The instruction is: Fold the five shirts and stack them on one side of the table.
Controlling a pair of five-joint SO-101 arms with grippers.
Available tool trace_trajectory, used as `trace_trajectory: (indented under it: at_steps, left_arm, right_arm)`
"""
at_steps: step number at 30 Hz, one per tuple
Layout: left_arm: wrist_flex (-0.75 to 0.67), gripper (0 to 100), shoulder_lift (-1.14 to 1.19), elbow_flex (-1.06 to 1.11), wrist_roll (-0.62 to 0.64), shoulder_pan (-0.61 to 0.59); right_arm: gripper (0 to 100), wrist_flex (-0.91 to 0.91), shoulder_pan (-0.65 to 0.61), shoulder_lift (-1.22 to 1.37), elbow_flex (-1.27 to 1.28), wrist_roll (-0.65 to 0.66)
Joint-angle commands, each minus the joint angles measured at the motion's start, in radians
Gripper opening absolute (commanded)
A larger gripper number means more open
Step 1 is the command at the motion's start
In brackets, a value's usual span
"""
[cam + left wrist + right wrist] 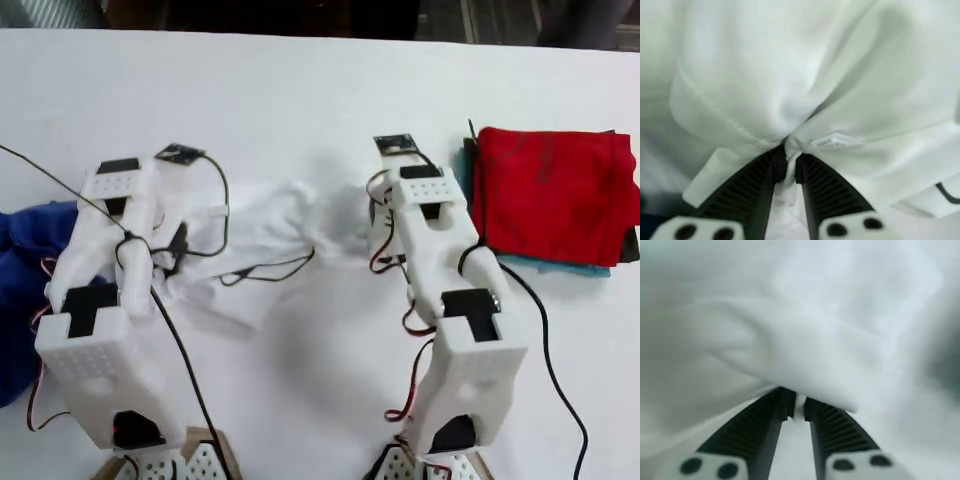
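White shirt: The white shirt [262, 225] lies in a bunch on the table [300, 80], between the two arms. It is not folded yet.
Left gripper: The left gripper [789, 160] has its jaws almost closed, with a pinch of the white shirt between them. The pinch is right beside a small label [832, 141]. It probably grips there so it can pull that end.
Right gripper: The right gripper [799, 410] has its jaws squeezed narrow too, on a fold of the white shirt. It holds the other end.
Why two grips: With one arm on each end, the shirt can likely be pulled flat. A flat shirt is easier to fold.
Pile: A red shirt [555, 190] sits folded on top of a pile at the right side of the table, just beside the right arm. A light blue shirt [560, 266] and a dark cloth [628, 245] peek out from under it. The pile sits off to the side, which leaves the middle free for folding.
Blue shirt: A blue shirt [25, 260] lies crumpled at the left edge, next to the left arm. It seems to be waiting its turn.
How far: The pile looks like three done. The white shirt is in hand and the blue one is left.
Watch out: A black wire [270, 268] lies over the white shirt and could catch. Soft cloth may slip from a small pinch.
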Motion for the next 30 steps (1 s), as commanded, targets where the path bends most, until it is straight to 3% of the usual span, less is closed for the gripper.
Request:
trace_trajectory:
  at_steps: [1, 7, 11, 19, 30]
  left_arm:
    - [-0.011, 3, 0.009, -0.021, 0.006, -0.023]
    - [-0.011, 3, 0.009, -0.021, 0.006, -0.023]
    - [-0.008, 3, 0.008, -0.024, 0.008, -0.021]
    - [0.009, 3, -0.002, -0.038, 0.009, -0.015]
    - [0.414, 3, -0.245, -0.242, 0.002, 0.118]
  right_arm:
    - [2.1, -0.005, -0.018, 0.002, -0.014, 0.003]
    - [2.1, -0.012, -0.018, -0.064, -0.012, 0.046]
    - [2.1, -0.036, -0.015, -0.217, -0.005, 0.124]
    - [2.1, -0.045, 0.01, -0.573, 0.175, 0.138]
    - [2.0, -0.11, 0.18, -0.84, 0.446, 0.201]
